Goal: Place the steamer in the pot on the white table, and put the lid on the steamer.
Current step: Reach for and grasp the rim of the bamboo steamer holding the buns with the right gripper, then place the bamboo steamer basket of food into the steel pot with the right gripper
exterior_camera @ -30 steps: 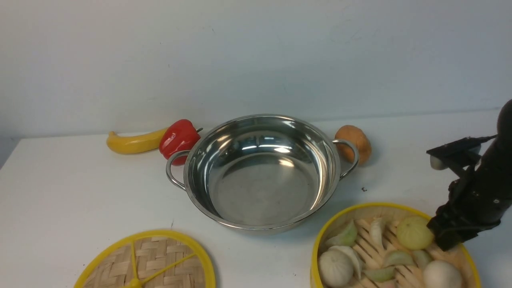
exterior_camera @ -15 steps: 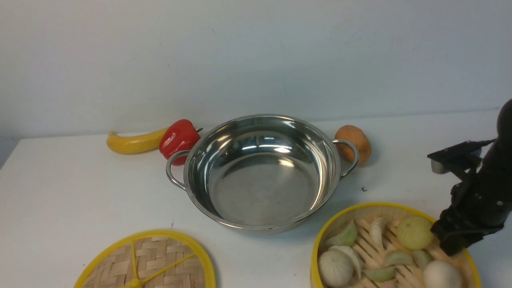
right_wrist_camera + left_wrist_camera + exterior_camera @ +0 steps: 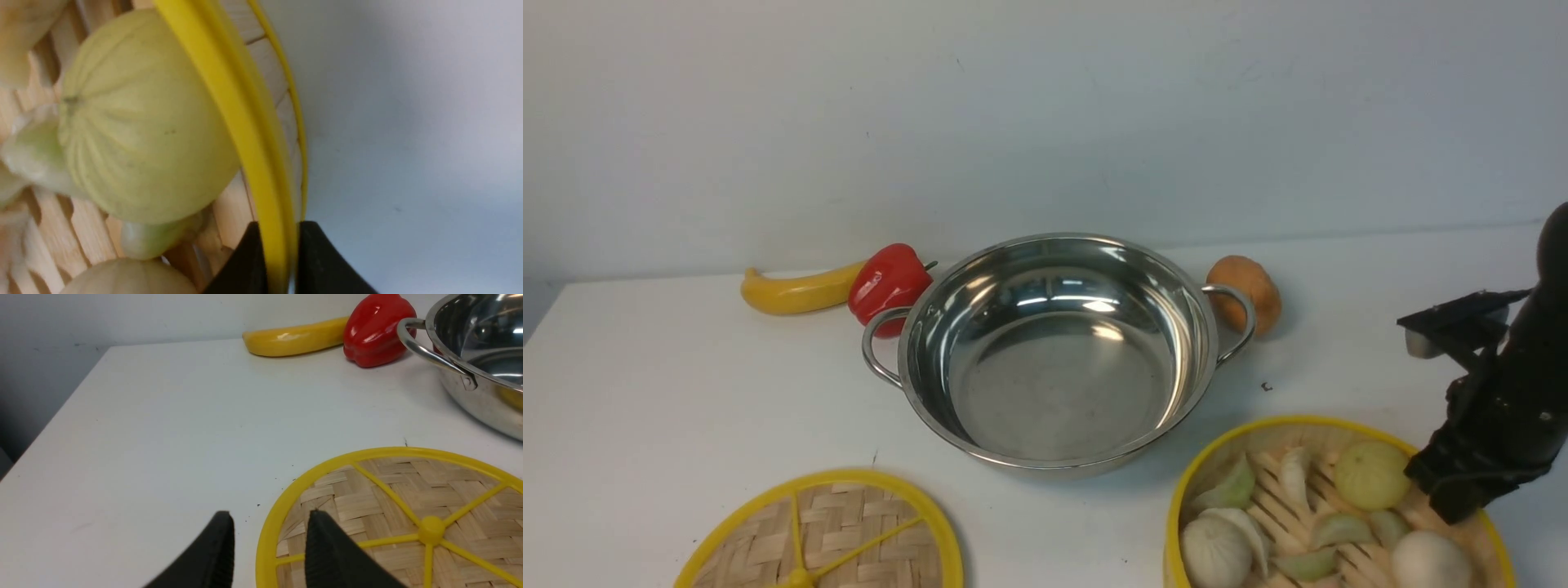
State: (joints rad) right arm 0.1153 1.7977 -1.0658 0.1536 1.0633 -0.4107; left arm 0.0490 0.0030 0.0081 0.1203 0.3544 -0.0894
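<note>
The right gripper [image 3: 278, 249] clamps the thin rim of the steamer [image 3: 216, 81], probably light and stiff, though its buns [image 3: 135, 122] might roll.

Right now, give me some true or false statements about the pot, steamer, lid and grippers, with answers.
1. The pot is empty. True.
2. The lid sits on the steamer. False: it lies on the white table.
3. The right gripper is shut on the steamer's rim. True.
4. The left gripper is clamped on the lid. False: its jaws stand open.
5. The banana lies right of the pot. False: it lies left, beside the red pepper.
</note>
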